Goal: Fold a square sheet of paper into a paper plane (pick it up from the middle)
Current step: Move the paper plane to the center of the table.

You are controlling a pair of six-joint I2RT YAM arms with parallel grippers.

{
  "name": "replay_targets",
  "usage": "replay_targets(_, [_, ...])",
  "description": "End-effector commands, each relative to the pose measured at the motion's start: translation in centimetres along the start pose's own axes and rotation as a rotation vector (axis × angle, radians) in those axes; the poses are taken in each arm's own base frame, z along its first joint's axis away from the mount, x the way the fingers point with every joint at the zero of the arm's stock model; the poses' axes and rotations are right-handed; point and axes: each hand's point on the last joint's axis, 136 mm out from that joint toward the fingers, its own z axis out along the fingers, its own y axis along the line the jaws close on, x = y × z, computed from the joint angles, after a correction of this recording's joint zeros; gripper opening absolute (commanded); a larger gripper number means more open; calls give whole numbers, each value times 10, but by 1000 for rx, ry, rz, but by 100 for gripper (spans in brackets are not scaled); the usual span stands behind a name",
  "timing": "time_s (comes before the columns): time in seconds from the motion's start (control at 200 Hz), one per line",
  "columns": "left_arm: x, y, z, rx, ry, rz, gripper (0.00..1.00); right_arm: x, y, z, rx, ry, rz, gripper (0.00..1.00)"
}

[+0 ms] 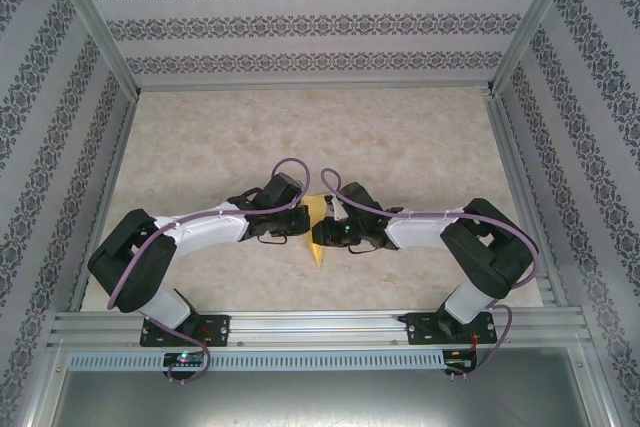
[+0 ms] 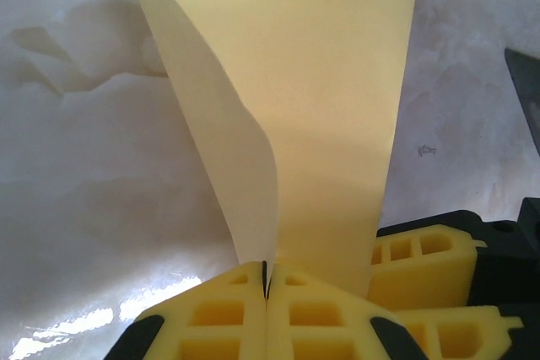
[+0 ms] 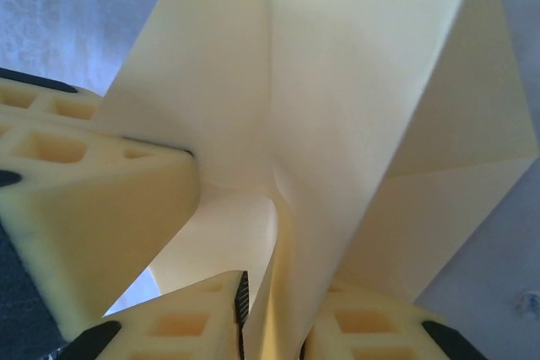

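We count one creased sheet of thin mustard-yellow paper (image 1: 318, 232), toward the near edge of the one beige marbled tabletop (image 1: 300, 137). We count two black-and-white robot arms, a left arm (image 1: 200, 227) and a right arm (image 1: 415, 232), both bolted at that near edge. They carry two grippers, the left gripper (image 2: 265, 271) and the right gripper (image 3: 274, 288), with four blocky yellow plastic fingers (image 2: 228, 314) between them. Two purple cables (image 1: 292, 160) loop over the wrists, one apiece. Three patterned wallpaper walls (image 1: 300, 22) line the far, left and right edges.
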Motion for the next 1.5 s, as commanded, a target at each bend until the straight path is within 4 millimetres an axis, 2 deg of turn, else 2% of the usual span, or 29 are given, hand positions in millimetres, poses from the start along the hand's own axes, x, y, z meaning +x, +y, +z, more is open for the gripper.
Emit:
replay_targets(0.0, [-5, -5, -2, 39, -18, -1, 5, -1, -2, 4, 40, 3, -24, 18])
replay_targets(0.11, [-3, -3, -4, 36, -12, 2, 11, -1, -5, 0, 83, -1, -41, 10])
replay_targets(0.27, [-6, -4, -14, 51, -21, 4, 29, -4, -13, -21, 211, -10, -112, 1])
replay_targets(0.395, [-6, -10, -26, 81, -30, 7, 43, 0, -23, -40, 330, 1, -158, 0])
replay_targets(0.5, [-6, -11, -35, 98, -38, 6, 49, 4, -29, -52, 413, 10, -186, 0])
replay_targets(0.634, [-2, -2, -38, 79, -22, 5, 56, 10, -40, -51, 472, 34, -187, 4])
replay_targets(0.744, [3, 3, -36, 74, -1, 5, 58, 10, -43, -44, 499, 49, -200, 8])
replay_targets(1.039, [8, 9, -39, 70, 16, 9, 62, 10, -47, -27, 539, 76, -234, 12])
replay_targets(1.494, [19, 18, -32, 65, 47, 1, 63, 16, -50, -14, 564, 101, -260, 13])
